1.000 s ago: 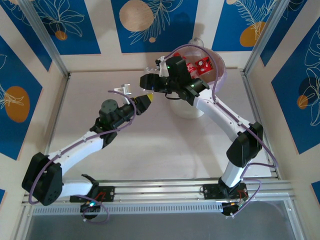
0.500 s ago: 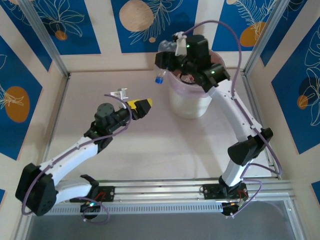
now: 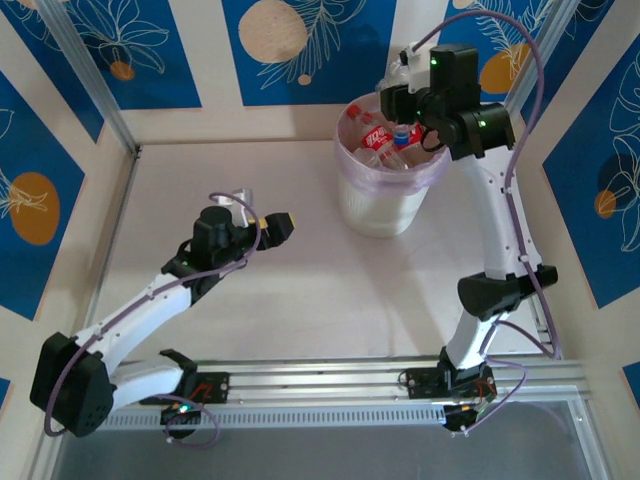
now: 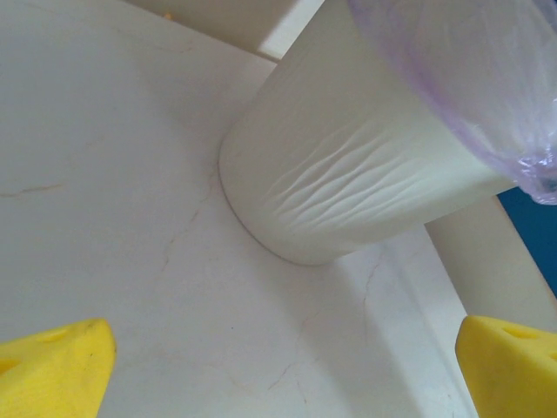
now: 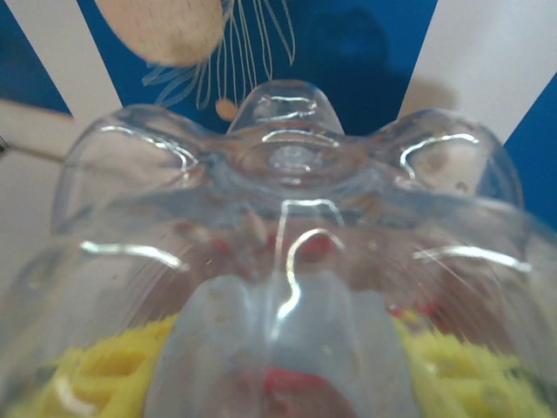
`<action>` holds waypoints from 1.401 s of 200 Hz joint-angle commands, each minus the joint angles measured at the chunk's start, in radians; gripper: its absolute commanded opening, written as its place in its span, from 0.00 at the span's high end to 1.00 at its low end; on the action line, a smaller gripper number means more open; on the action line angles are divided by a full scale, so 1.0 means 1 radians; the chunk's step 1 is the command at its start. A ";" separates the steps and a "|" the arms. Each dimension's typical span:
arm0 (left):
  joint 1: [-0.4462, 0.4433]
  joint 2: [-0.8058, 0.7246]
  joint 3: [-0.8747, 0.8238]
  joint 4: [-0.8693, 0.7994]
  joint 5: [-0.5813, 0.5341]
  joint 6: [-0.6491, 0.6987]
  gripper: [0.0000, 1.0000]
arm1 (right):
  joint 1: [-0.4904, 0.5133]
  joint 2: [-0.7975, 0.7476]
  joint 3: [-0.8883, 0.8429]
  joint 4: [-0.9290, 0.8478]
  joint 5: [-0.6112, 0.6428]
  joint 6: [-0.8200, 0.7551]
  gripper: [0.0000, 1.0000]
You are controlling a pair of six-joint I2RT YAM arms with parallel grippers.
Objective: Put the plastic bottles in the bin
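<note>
The right hand (image 3: pixel 405 122) pinches a clear bottle (image 5: pixel 283 200) between its yellow fingers (image 5: pixel 96 379), above the open mouth of the bin (image 3: pixel 385 205). Red-labelled bottles (image 3: pixel 378 140) lie inside, on the lilac liner (image 4: pixel 452 78). The left hand (image 3: pixel 272 225) hangs well above the bench (image 3: pixel 300 280), its fingers spread wide, near the bin's white wall. The bench is pale with faint hairline cracks. Blue panels (image 3: pixel 290 40) with leaf drawings and white strips wall the cell, and an aluminium post (image 3: pixel 90 75) stands at the corner.
</note>
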 commanded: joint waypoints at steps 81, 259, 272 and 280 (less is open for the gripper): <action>0.011 -0.011 0.061 -0.042 0.002 0.029 0.01 | 0.028 0.190 0.044 -0.121 -0.042 -0.186 0.46; 0.015 0.039 0.060 -0.005 0.019 0.011 0.01 | -0.077 0.010 -0.168 -0.093 -0.263 0.061 0.43; 0.015 0.043 0.059 0.001 0.020 0.008 0.01 | -0.077 -0.018 -0.253 -0.053 -0.284 0.080 0.43; 0.014 0.044 0.057 0.005 0.020 0.003 0.01 | -0.076 -0.030 -0.300 -0.029 -0.290 0.091 0.43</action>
